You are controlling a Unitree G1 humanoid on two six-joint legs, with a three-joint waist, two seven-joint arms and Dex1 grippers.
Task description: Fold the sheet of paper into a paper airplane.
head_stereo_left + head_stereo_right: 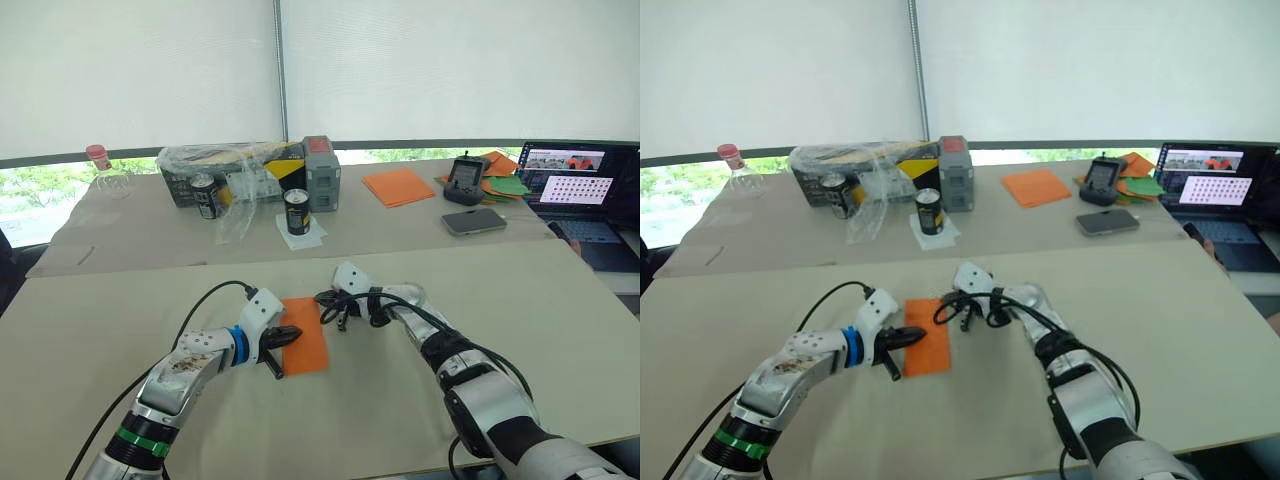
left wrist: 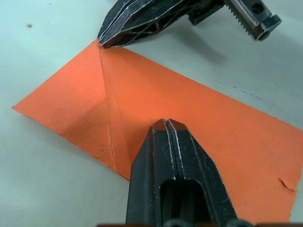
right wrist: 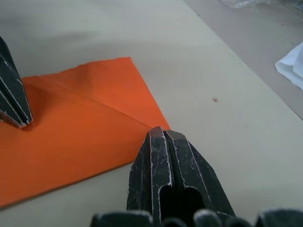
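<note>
The sheet of paper (image 1: 305, 340) lies flat on the near beige table, bright orange, with a sharp diagonal crease across one end (image 2: 106, 104). My left gripper (image 1: 288, 336) is shut, and its tip (image 2: 165, 124) presses down on the sheet's middle. My right gripper (image 1: 336, 313) is shut too. Its tip (image 3: 161, 132) rests at the sheet's far edge, where the crease ends. In the left wrist view the right gripper (image 2: 103, 41) touches that same corner of the crease. Neither gripper holds the paper between its fingers.
On the far table stand two cans (image 1: 296, 212), a plastic-wrapped box (image 1: 230, 168), a grey block (image 1: 320, 172), a stack of orange sheets (image 1: 398, 186), green papers (image 1: 508, 184), a phone (image 1: 474, 221) and a laptop (image 1: 580, 190). Black cables loop by my right wrist (image 1: 370, 305).
</note>
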